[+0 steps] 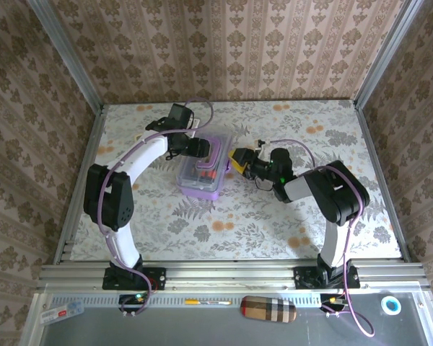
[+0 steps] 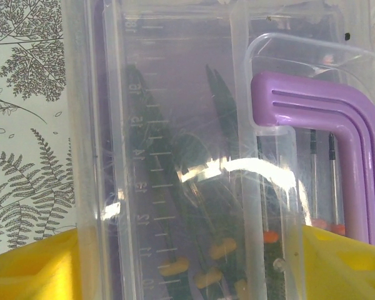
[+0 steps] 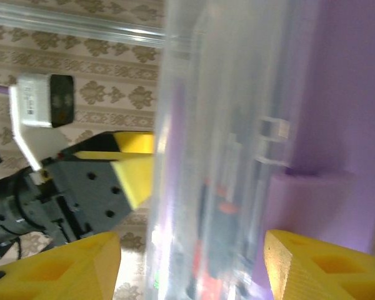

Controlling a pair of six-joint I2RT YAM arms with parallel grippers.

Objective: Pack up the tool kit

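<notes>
As the purple tool kit box [image 1: 202, 173] lies shut on the table [image 1: 310, 216], the left gripper [image 2: 187, 265] grips the box's lid and the right gripper [image 3: 190, 265] straddles its right edge, jaws parted.

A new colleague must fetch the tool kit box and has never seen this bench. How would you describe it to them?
Look at the floral-patterned table, near its middle. There lies a small rectangular box. Unlike the yellow fingers beside it, it is translucent purple, with a clear lid and a purple handle.
</notes>
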